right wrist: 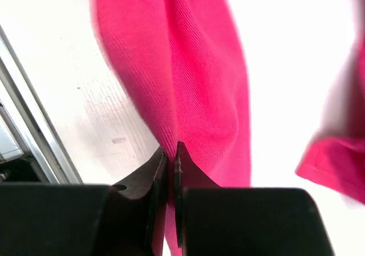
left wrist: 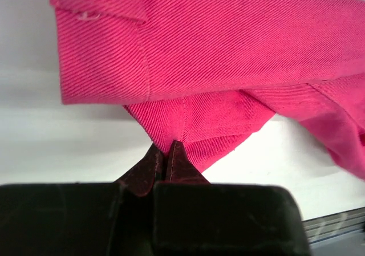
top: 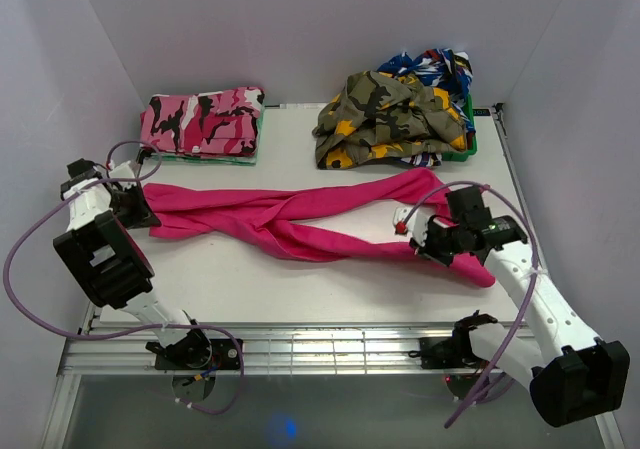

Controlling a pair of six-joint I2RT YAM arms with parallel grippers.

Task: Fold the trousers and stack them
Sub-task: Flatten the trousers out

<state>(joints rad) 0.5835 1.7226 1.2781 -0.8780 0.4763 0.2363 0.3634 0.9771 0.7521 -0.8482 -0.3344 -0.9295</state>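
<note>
Left claw (left wrist: 165,160) pinches the trousers (top: 290,231) at their left end. Right claw (right wrist: 171,163) nips a leg, fabric lying twisted across the desk (top: 250,294).

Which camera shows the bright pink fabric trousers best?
The top external view: the bright pink fabric trousers lie stretched out whole, legs crossing. Each wrist view shows only a close patch of cloth.

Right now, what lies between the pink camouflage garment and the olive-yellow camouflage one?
Nothing: the top external view shows bare white table between the pink camouflage garment and the olive-yellow camouflage garment; the magenta trousers lie nearer the arms.
</note>
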